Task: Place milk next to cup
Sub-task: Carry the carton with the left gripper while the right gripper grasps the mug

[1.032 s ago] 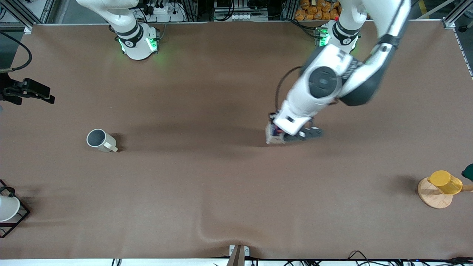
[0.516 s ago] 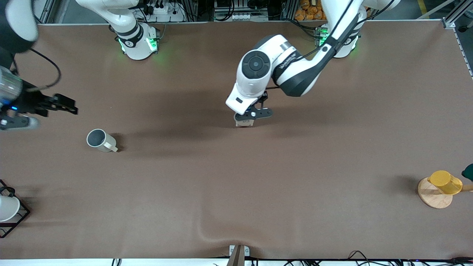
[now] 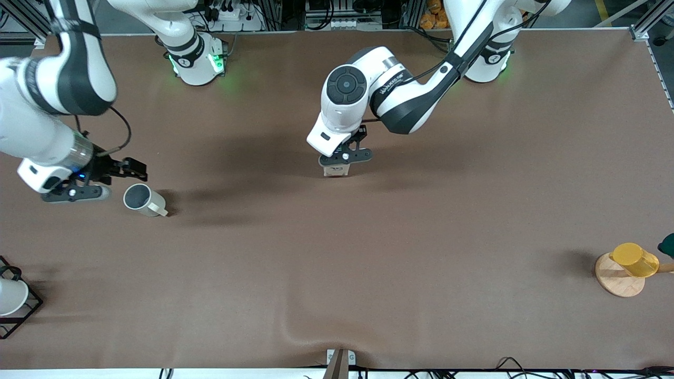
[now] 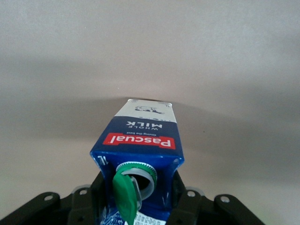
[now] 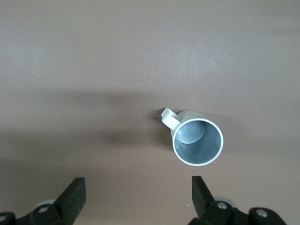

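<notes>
Both arms have shifted since the earlier frames: the left gripper (image 3: 342,160) has carried the milk (image 3: 336,170) from nearer the left arm's end toward the middle of the bench, and the right gripper (image 3: 113,171) has swung in from the right arm's edge to hang close by the cup (image 3: 143,200). From the left wrist camera the milk (image 4: 140,154) sits clamped between the black fingers (image 4: 185,206), its green cap toward the lens and the red band across the dark blue panel, with only brown table (image 4: 225,56) past it. Whether the carton's base touches the table cannot be told. The cup stands upright on the table (image 3: 368,252) toward the right arm's end, well apart from the milk, its short handle pointing toward the left arm's side. From the right wrist camera the cup (image 5: 198,137) shows its grey inside, and the right gripper's fingers (image 5: 72,199) stand wide apart, holding nothing. A yellow cup (image 3: 634,259) on a wooden disc (image 3: 616,279) sits near the left arm's edge, and a white cup (image 3: 10,296) in a black wire rack (image 3: 29,308) sits at the right arm's edge near the front corner.
</notes>
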`<state>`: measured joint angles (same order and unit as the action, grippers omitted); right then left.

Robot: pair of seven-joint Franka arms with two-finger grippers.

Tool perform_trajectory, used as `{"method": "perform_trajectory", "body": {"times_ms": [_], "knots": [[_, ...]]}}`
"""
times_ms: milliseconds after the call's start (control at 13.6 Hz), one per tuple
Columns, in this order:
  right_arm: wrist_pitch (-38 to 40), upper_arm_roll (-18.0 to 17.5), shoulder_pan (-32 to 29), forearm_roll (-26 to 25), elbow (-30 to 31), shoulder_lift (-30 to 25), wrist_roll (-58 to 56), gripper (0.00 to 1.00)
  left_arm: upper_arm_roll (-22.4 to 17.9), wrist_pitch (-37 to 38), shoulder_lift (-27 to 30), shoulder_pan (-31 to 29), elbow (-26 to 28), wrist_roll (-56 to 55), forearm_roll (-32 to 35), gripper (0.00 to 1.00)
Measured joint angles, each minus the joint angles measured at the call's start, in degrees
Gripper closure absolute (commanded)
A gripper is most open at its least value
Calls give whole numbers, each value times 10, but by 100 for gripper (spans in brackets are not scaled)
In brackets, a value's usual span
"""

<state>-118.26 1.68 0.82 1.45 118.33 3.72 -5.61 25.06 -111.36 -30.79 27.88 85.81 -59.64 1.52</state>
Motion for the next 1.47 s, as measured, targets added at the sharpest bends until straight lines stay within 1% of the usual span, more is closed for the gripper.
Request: {"method": "perform_trajectory", "body": {"times_ms": [147, 221, 442, 590, 664, 737, 811, 885, 959, 1106, 1327, 1475], "knots": [[-67, 3, -3, 0, 60, 7, -7, 0, -2, 0, 1, -1, -7, 0, 6, 45], [-85, 4, -3, 0, 79, 14, -17, 0, -3, 0, 3, -3, -11, 0, 10, 45], [-124, 5, -5, -6, 94, 55, -50, 0, -4, 0, 8, -5, -15, 0, 14, 45], [-173, 6, -11, -23, 94, 95, -85, 0, -6, 1, 10, -9, -16, 0, 18, 45], [-194, 6, -16, -33, 93, 114, -96, 5, -7, 3, 15, -18, -17, 0, 21, 45], [-207, 6, -20, -43, 91, 128, -102, 15, -8, 9, 23, -31, -18, 0, 22, 45], [-211, 6, -22, -51, 87, 138, -106, 37, -9, 15, 34, -48, -18, 0, 22, 44], [-212, 6, -23, -53, 82, 143, -108, 76, -9, 23, 46, -67, -18, 0, 22, 44], [-211, 6, -23, -55, 79, 145, -110, 100, -9, 35, 57, -85, -18, 0, 23, 44], [-210, 6, -24, -57, 76, 145, -120, 100, -10, 47, 74, -115, -18, 0, 38, 42], [-207, 6, -27, -59, 73, 145, -131, 100, -12, 50, 83, -157, -18, 6, 57, 41], [-192, 6, -27, -59, 63, 145, -132, 100, -13, 51, 83, -192, -18, 44, 59, 41]]}}
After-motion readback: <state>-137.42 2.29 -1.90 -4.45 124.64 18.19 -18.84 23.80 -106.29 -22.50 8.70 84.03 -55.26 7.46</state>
